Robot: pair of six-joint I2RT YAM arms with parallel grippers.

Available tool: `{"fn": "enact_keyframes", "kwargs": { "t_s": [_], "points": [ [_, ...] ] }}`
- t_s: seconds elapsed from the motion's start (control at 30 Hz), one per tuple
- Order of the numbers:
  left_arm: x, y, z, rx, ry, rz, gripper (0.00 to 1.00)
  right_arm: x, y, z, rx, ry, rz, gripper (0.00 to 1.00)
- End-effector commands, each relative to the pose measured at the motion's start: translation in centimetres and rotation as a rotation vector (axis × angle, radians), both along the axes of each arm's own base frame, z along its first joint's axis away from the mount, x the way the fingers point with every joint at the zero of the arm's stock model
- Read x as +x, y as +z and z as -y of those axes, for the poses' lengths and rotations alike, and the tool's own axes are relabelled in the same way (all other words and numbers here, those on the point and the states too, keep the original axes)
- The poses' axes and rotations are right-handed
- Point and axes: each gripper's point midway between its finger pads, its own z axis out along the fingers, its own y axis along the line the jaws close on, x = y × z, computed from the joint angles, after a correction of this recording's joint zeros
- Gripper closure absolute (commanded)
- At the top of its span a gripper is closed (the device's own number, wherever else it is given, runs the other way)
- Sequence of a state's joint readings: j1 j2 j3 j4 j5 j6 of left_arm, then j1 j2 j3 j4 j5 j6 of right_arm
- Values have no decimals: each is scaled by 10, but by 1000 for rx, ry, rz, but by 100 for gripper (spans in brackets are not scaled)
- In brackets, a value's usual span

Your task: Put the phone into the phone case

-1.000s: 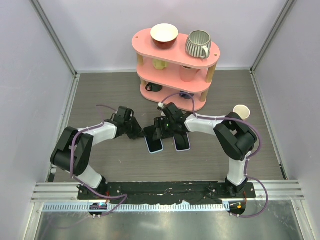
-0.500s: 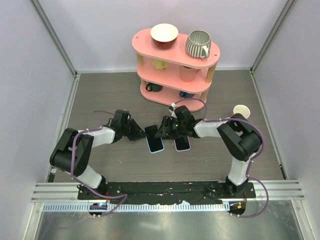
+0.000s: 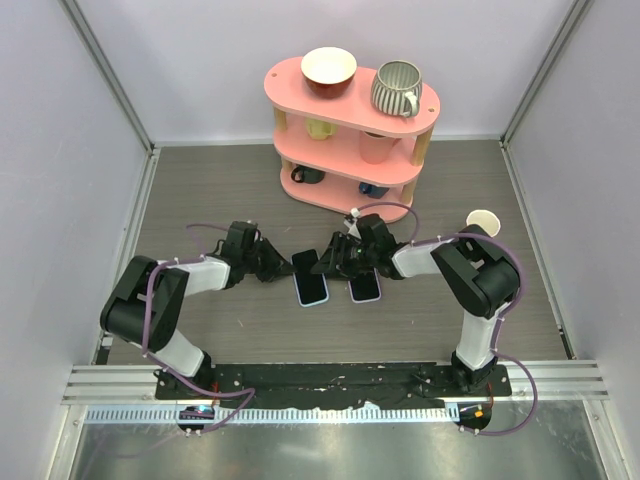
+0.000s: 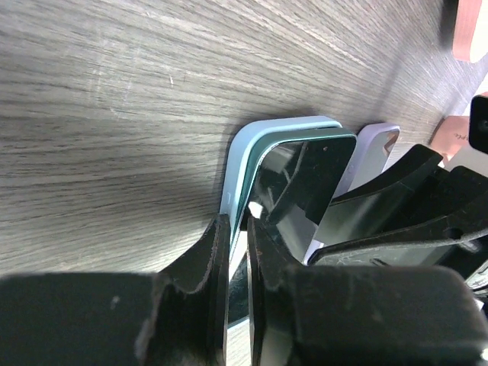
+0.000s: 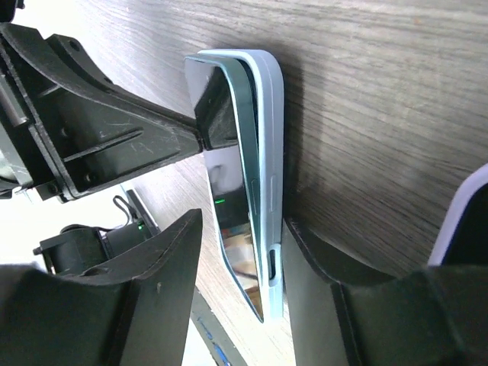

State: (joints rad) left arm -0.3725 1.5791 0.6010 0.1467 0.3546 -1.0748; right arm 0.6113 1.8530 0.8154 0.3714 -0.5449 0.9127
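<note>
Phone (image 5: pixel 221 191): on the table (image 3: pixel 230 190) in front of the pink shelf (image 3: pixel 350 120), one long edge down in the phone case (image 5: pixel 271 130), the other tipped up and out!
Phone case: pale blue, lying under the phone.
Left gripper (image 4: pixel 238 232): pinched tight on the phone case's edge.
Right gripper (image 5: pixel 244 221): fingers apart, straddling phone and case, one finger right against the case wall.

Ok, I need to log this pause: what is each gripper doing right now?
Left gripper: jaws closed on the phone case edge.
Right gripper: jaws astride phone and phone case; grip cannot be told.
</note>
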Motion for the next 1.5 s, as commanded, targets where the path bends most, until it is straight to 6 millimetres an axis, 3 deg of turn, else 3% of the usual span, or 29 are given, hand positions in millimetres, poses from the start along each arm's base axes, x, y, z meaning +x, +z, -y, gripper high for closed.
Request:
{"fn": "enact_keyframes", "kwargs": {
  "t_s": [0.0, 0.13, 0.2, 0.27, 0.37, 0.47, 0.5, 0.63, 0.77, 0.8, 1.03, 1.17, 1.2, 1.3, 1.33, 1.43, 1.47],
  "points": [
    [-33, -11, 22, -72, -98, -104, 98, -4, 70, -43, 250, 140, 130, 51],
    [-33, -12, 23, -80, -101, -106, 98, -6, 75, -46, 285, 149, 131, 52],
    [-33, -10, 24, -82, -104, -101, 98, -3, 67, -44, 240, 136, 125, 53],
    [-32, -9, 23, -74, -107, -97, 98, 0, 44, -35, 136, 111, 97, 53],
    [-32, -8, 22, -66, -110, -97, 98, -1, 25, -26, 88, 85, 56, 60],
    [-32, -4, 22, -66, -111, -89, 98, -3, 22, -23, 78, 87, 61, 73],
    [-31, -1, 22, -69, -112, -82, 97, -3, 25, -23, 80, 90, 72, 81],
    [-27, 11, 23, -62, -119, -56, 93, -4, 35, -23, 85, 108, 109, 97],
    [-17, 32, 23, -42, -129, 1, 80, -6, 47, -19, 102, 134, 148, 99],
    [-15, 40, 23, -32, -130, 5, 72, -7, 50, -18, 111, 141, 155, 99],
    [8, 125, 4, -4, -135, 225, 41, -27, 107, -12, 314, 248, 273, 99],
    [3, 180, -4, -18, -209, 388, 20, -44, 145, -8, 410, 315, 379, 99],
    [-5, 198, -4, -38, -253, 447, 12, -48, 159, -5, 431, 325, 421, 99],
    [-22, 228, -5, -114, -330, 535, 2, -62, 183, -1, 488, 363, 488, 99],
    [-28, 234, -4, -132, -355, 555, 0, -67, 201, 2, 533, 378, 561, 99],
    [-54, 252, 4, -228, -457, 627, 0, -86, 225, 10, 615, 427, 645, 99],
    [-60, 247, 5, -247, -475, 630, 0, -91, 225, 13, 629, 430, 651, 99]
  ]
}}
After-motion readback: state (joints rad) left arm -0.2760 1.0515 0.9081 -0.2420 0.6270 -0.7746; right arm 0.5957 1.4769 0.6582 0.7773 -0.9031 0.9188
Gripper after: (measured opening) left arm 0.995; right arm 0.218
